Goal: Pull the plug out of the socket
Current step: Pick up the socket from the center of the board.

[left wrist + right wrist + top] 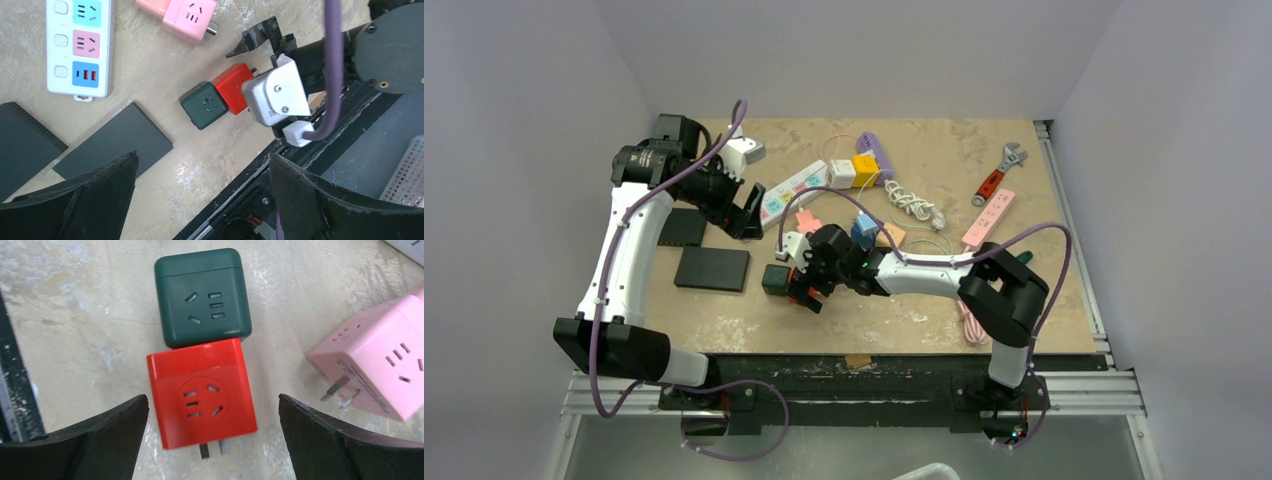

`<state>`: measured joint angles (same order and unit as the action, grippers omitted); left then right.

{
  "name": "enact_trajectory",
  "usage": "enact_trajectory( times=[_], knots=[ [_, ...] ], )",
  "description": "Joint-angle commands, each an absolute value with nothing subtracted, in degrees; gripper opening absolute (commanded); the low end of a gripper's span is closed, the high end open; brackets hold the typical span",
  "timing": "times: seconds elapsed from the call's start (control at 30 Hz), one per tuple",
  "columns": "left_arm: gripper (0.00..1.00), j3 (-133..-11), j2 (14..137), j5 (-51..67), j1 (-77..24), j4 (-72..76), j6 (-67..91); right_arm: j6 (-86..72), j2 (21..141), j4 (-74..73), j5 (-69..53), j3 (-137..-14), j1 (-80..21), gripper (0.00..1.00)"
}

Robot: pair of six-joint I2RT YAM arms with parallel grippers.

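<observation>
Red cube (200, 390) and green cube (202, 295) sit joined; right hand (212, 412), fingers apart, straddles red: clamp, then pull.

top: overhead, wide | wrists: near, looking down | shared: red cube (202, 391)

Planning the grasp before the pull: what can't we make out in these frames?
- Right wrist view: whether pins join red cube and green cube; their touching faces hide it.
- Top view: red cube mostly hidden under right gripper.
- Right wrist view: pink cube cut by the right edge.
- Left wrist view: strip cut by the top edge.
</observation>
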<state>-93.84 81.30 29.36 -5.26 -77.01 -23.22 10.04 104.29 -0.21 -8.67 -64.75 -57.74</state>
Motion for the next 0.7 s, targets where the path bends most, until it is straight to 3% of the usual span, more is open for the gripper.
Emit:
enact_trajectory(
  times=[0.0,0.17,0.27,0.47,0.57,0.63,0.67],
  knots=[
    [1.0,-96.0,79.3,29.3,-4.7,-77.1,-24.7,11.3,107.7,4.4,-7.0,-67.5,-57.9,0.99],
    [1.0,-96.2,79.2,29.5,-4.7,-77.3,-25.5,10.3,109.9,6.8,-8.0,-67.3,-58.2,0.99],
    [1.0,-96.2,79.0,30.3,-4.6,-77.5,-26.5,9.8,109.7,8.9,-7.3,-65.9,-58.3,0.88],
    [1.0,-92.8,76.9,34.6,-4.5,-76.0,-31.4,7.8,105.9,11.0,-7.1,-63.6,-58.3,0.39],
    [1.0,-89.0,75.0,38.3,-4.5,-75.4,-36.9,7.2,101.9,10.0,-6.7,-62.3,-58.3,0.22],
    [1.0,-85.9,73.4,41.6,-4.6,-75.7,-43.1,7.0,98.4,7.2,-5.9,-62.3,-58.3,0.0],
    [1.0,-83.9,72.4,42.7,-4.5,-76.0,-46.5,7.1,96.7,5.8,-5.5,-62.2,-58.3,0.0]
  ],
)
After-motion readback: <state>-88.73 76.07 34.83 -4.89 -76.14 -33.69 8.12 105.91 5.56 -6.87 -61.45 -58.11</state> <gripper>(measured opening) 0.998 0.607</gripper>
